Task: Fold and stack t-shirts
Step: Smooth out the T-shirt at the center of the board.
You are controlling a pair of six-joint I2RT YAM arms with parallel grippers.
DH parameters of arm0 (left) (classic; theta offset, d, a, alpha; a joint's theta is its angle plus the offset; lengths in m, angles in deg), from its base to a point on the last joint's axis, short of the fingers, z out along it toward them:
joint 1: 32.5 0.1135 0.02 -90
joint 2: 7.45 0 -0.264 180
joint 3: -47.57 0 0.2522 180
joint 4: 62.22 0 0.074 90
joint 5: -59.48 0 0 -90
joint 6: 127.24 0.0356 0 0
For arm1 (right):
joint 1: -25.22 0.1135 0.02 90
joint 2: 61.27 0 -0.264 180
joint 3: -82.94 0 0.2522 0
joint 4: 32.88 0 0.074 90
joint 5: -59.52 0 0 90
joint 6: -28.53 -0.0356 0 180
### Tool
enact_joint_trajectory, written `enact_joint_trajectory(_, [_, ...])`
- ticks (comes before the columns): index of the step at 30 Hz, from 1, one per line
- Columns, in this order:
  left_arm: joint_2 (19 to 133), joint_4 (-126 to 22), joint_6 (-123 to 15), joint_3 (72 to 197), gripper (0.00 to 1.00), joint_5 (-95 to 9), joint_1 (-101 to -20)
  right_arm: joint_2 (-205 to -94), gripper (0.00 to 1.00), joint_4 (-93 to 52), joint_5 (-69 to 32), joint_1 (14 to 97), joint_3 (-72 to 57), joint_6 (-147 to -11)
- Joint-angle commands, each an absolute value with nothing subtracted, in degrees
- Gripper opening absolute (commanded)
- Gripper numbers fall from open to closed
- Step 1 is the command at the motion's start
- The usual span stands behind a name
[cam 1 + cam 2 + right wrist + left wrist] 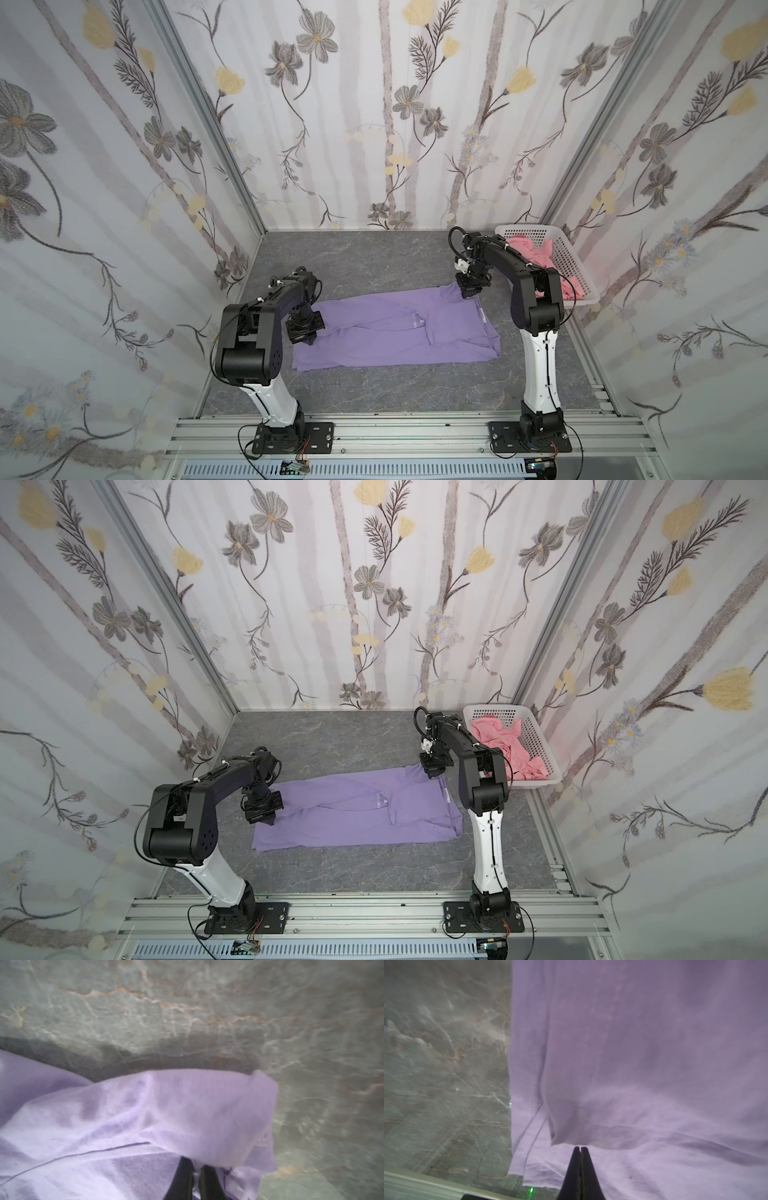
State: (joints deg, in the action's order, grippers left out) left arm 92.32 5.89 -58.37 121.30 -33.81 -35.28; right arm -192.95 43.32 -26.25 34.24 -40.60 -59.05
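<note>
Two robot arms work a lavender-purple cotton t-shirt (pixel 395 332) with white chest lettering, which lies lengthwise and creased on the grey marble-patterned tabletop (pixel 374 257) between their bases. The left gripper (pixel 309 340) sits low at one end of the shirt with its jaws pressed together and barely a slit between them. The left wrist view shows the tips meeting the edge of a raised flap of cloth, which they appear to pinch. The right gripper (pixel 468 293) is at the far corner of the opposite end, its jaws nearly together with a sliver of pale fabric caught between them. In both top views the cloth rises in a small peak to meet it. A crumpled salmon-pink garment (pixel 536 253) waits in the white perforated plastic basket (pixel 582 291) behind the right arm, at the table's far right and well apart from the purple shirt. The shirt looks light, thin and limp, so it will likely sag between the two grips and slide easily over the smooth top. There is no risk of breakage, but its layers may part, and a shallow pinch might lift only the upper one. The surest holds are probably the doubled hems, seams and corners, taken as a matched pair along one edge so that the fold carries over evenly.
</note>
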Motion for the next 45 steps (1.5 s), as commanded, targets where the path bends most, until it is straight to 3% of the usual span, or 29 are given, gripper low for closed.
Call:
enact_joint_trajectory(1, [92.99,3.73,-57.32,120.25,0.0,-35.81,-35.23,-191.85,0.15,45.58,-29.14,34.18,-42.6,-59.04])
enact_joint_trajectory(3, [92.97,2.27,-57.24,119.83,0.0,-38.37,-35.23,-191.76,0.27,46.07,-28.01,34.18,-43.73,-59.9])
enact_joint_trajectory(7, [90.52,-0.79,-57.46,121.43,0.0,-46.39,-35.3,-190.69,0.36,46.36,-24.15,34.18,-43.49,-61.35])
enact_joint_trajectory(8, [89.67,-1.35,-57.5,122.28,0.11,-47.64,-35.39,-190.39,0.36,46.42,-23.86,34.18,-43.12,-61.47])
enact_joint_trajectory(9, [88.44,-1.9,-57.83,123.19,0.29,-48.49,-35.4,-189.83,0.37,46.34,-23.72,34.18,-42.57,-61.47])
enact_joint_trajectory(10, [87.18,-2.47,-57.94,123.91,0.39,-49.23,-35.44,-189.37,0.37,46.36,-23.92,34.18,-42.08,-61.47])
enact_joint_trajectory(17, [85.51,-2.3,-56.72,125.64,0.33,-47.21,-35.46,-185.69,0.37,46.27,-27.27,34.12,-37.14,-60.96])
enact_joint_trajectory(30, [94.81,-5.42,-55.23,121.95,0.46,-46.95,-35.44,-183.32,0.37,46.2,-29.16,33.15,-33.31,-60.85])
enact_joint_trajectory(31, [95.22,-5.14,-54.97,122.3,0.44,-47.05,-35.45,-183.56,0.37,46.19,-28.95,33.13,-33.3,-60.85])
enact_joint_trajectory(34, [96.28,-4.28,-54.23,123.76,0.27,-47.19,-35.4,-184.3,0.36,45.92,-28.48,33.13,-33.17,-60.93])
enact_joint_trajectory(36, [96.81,-3.97,-53.9,124.38,0.25,-47.13,-35.44,-184.62,0.36,45.75,-28.13,33.13,-32.83,-61.03])
enact_joint_trajectory(39, [97.37,-3.65,-53.51,124.86,0.15,-47.34,-35.4,-184.84,0.35,45.14,-27.26,33.13,-32.18,-61.03])
enact_joint_trajectory(41, [97.52,-3.53,-53.43,124.96,0.06,-47.4,-35.41,-185.1,0.28,44.86,-26.97,33.13,-31.8,-61.03])
enact_joint_trajectory(45, [97.84,-2.84,-53.07,125.32,0.0,-47.39,-35.43,-185.16,0.09,44.61,-27.52,33.13,-30.86,-60.75])
